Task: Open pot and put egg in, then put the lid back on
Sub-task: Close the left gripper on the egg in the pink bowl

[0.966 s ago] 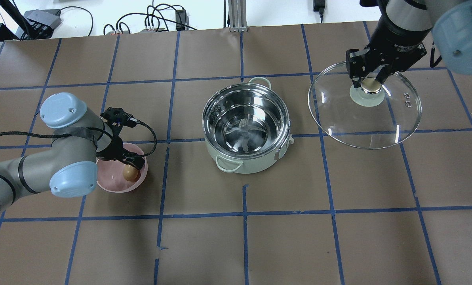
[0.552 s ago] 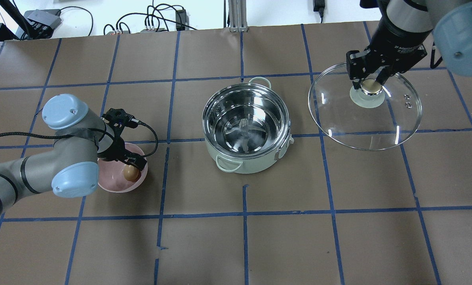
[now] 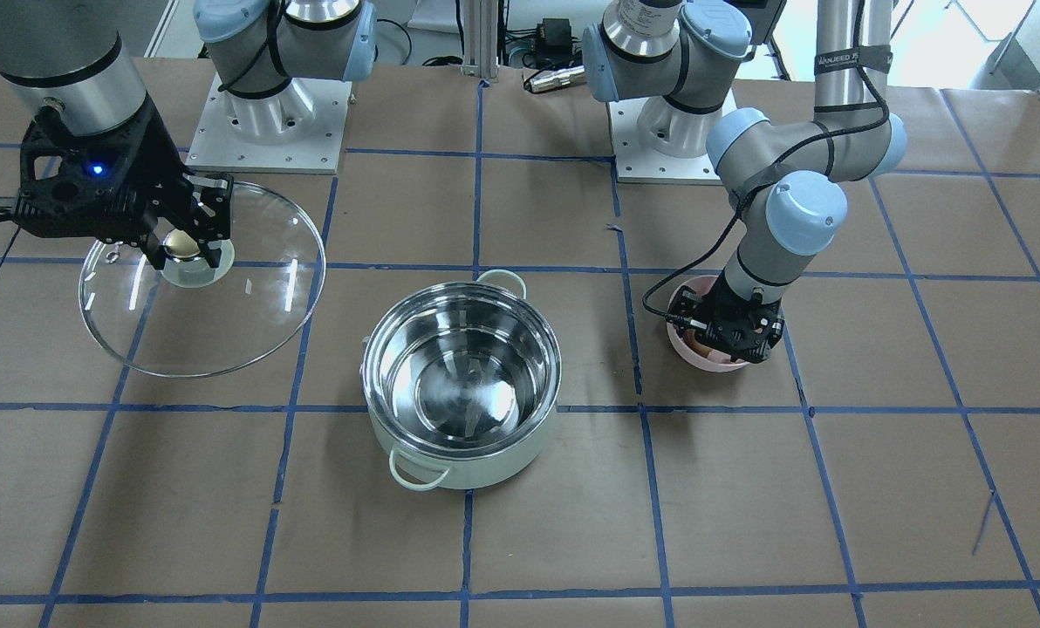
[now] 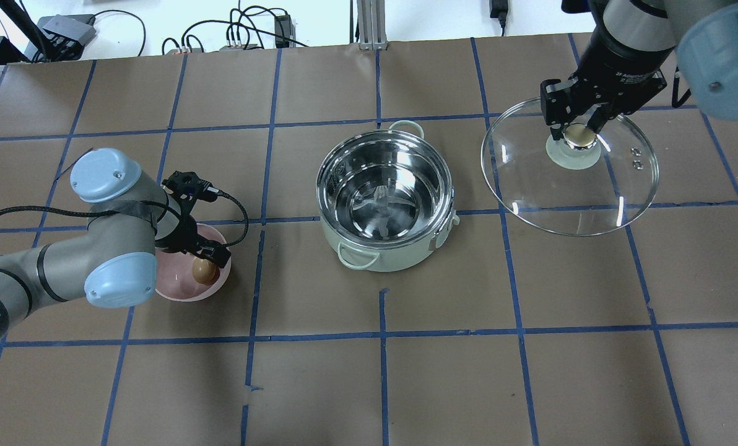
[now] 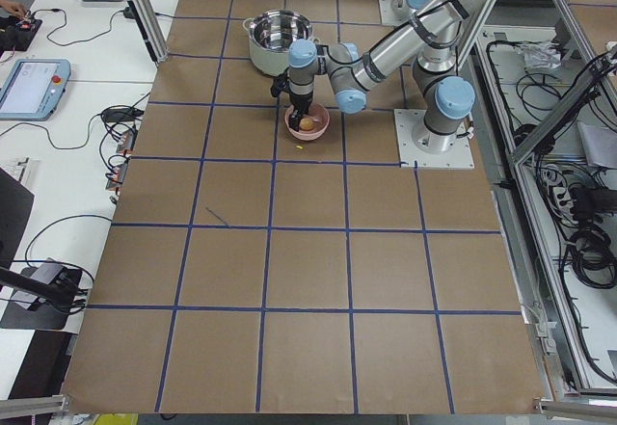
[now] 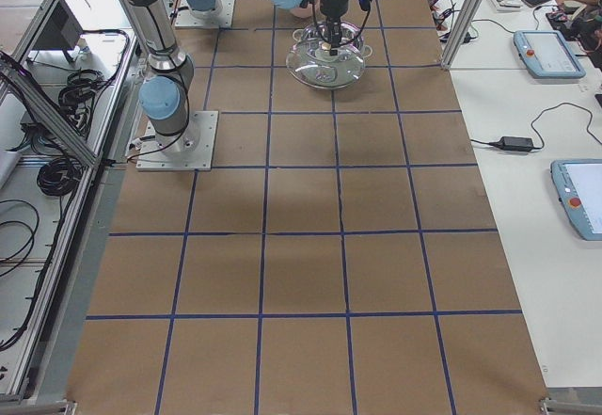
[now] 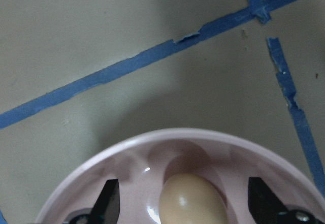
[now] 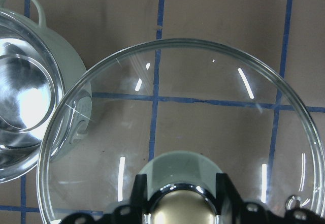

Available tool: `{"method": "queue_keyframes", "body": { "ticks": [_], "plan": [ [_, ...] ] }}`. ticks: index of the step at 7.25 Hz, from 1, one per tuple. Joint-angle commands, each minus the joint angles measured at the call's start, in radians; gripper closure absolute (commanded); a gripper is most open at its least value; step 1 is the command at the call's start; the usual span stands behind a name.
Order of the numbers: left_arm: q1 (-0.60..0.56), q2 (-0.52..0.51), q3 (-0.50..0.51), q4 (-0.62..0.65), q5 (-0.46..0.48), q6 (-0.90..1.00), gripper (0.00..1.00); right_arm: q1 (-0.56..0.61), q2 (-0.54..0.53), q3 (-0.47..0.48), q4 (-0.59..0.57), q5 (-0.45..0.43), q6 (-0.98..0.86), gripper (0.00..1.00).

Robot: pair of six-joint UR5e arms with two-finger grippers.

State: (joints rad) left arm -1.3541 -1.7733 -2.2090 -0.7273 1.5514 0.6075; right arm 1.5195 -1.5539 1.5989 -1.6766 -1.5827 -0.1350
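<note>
Mint-white pot [image 4: 400, 260] stands upright and open, mid-counter [image 4: 443, 371]. Brown egg [image 4: 204, 271] lies in a pink bowl [image 4: 177, 292], well left. Glass lid [image 4: 567, 198] hangs right, knob clamped by the right end effector [image 4: 578, 133].

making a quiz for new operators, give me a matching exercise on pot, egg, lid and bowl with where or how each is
Things:
1. pot
2. egg
3. lid
4. bowl

States:
A. gripped by its knob in the right gripper
B. lies in the bowl
C. uncovered, nothing inside
D. pink, under the left gripper

Pairs: 1-C, 2-B, 3-A, 4-D
</note>
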Motion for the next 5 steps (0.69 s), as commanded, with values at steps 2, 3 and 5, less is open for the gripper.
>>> {"method": "queue_keyframes", "body": {
  "ticks": [2, 3, 5],
  "plan": [
    [0.001, -0.009, -0.004, 0.017, 0.006, 0.000, 0.11, 0.001, -0.009, 0.019, -0.002, 0.004, 0.000, 0.61],
    [0.001, -0.009, -0.004, 0.019, 0.006, 0.000, 0.11, 0.001, -0.009, 0.024, -0.002, 0.004, 0.000, 0.61],
    [0.010, -0.009, -0.006, 0.019, 0.006, -0.002, 0.39, 0.001, -0.011, 0.024, -0.003, 0.006, 0.000, 0.61]
  ]
}}
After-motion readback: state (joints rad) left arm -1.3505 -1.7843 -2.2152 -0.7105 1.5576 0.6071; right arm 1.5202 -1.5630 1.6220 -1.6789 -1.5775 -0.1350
